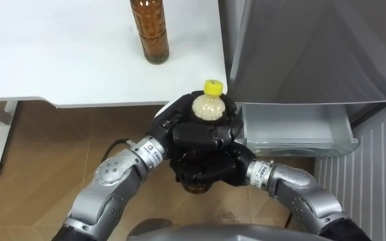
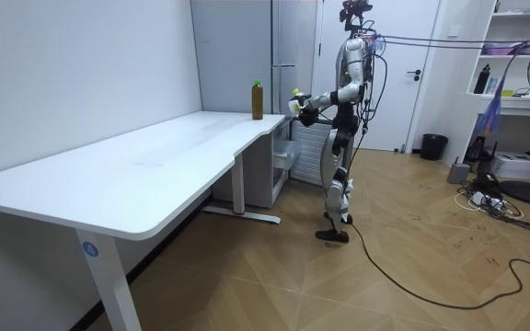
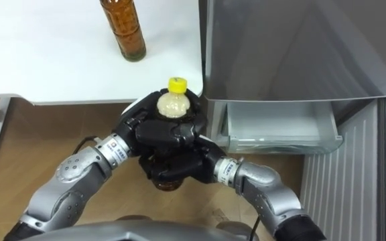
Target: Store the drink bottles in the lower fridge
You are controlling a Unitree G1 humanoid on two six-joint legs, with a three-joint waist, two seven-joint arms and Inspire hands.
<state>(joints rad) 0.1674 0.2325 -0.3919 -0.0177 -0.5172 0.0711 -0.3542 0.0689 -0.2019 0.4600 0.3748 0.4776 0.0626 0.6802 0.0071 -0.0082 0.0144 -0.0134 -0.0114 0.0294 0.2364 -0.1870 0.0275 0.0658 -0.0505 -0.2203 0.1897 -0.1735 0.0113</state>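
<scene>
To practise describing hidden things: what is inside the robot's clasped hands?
An upright bottle with a yellow cap: cap and pale shoulder show above the left hand and right hand. Their curled fingers cover its body; its brownish base peeks out below.

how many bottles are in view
2. One brown bottle stands on the white table; one yellow-capped bottle is gripped between the left robot hand and right robot hand. Any inside the fridge would be hidden.

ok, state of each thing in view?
yellow-capped bottle: capped, upright, held in both hands.
left hand: shut on the yellow-capped bottle.
right hand: shut on the yellow-capped bottle.
brown bottle: upright on the table.
fridge drawer: pulled open.
</scene>
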